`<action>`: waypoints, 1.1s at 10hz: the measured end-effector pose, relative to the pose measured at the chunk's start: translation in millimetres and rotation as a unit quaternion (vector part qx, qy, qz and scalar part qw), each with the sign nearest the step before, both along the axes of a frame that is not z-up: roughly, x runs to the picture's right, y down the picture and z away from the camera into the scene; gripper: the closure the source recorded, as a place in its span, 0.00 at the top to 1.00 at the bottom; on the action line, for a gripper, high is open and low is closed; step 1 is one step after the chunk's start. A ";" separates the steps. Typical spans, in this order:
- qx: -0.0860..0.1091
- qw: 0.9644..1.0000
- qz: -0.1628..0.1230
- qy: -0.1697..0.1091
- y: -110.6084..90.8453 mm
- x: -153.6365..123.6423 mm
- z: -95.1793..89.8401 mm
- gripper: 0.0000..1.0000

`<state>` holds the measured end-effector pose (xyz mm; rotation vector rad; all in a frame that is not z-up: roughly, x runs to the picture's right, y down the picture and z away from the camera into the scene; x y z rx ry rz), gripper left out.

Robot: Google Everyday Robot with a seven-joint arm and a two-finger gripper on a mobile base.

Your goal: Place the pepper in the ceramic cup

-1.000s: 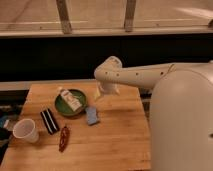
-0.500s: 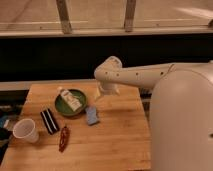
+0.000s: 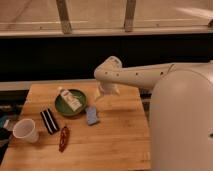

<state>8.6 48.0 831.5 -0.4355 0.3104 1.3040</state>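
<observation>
gripper (image 3: pixel 101 95) hangs under the white arm's wrist, above the back part of the wooden bench (image 3: pixel 117 145), and nothing looks to be in it. open or closed? cannot tell from here.

the pepper (image 3: pixel 64 138) is the target: it lies flat on the bench, well apart from the gripper, nearer the camera and off to the left in view. past the pepper on that same side, farther again from the gripper, the ceramic cup (image 3: pixel 25 131) stands upright, mouth up, near the bench edge. so the task looks barely begun, with the reach to the pepper as the step in hand.

watch the clutter. the blue pad (image 3: pixel 91 115) sits just below the gripper, nearly on the line to the pepper. the dark green bowl (image 3: pixel 59 107), with a pale packet (image 3: pixel 70 99) lying in it, is beside the gripper on the left. the striped block (image 3: pixel 49 121) sits between pepper and cup, close to both.

to do it well: travel high over the blue pad, then drop straight down on the pepper's middle. set the gripper across its slender body, not along it, since it is thin and low and may roll or skid on the wood. come down close to the bench before closing. keep clear of the striped block, which a wide approach could nudge toward the cup.
</observation>
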 end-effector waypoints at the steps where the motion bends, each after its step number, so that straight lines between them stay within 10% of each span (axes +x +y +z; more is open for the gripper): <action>1: 0.006 1.000 -0.017 -0.001 2.3 -6.7 -1.2 0.80; 8: 0.019 0.995 -0.089 -0.043 85.2 -138.8 -43.6 0.80; 11: 0.017 0.995 -0.087 -0.041 86.9 -138.6 -44.0 0.80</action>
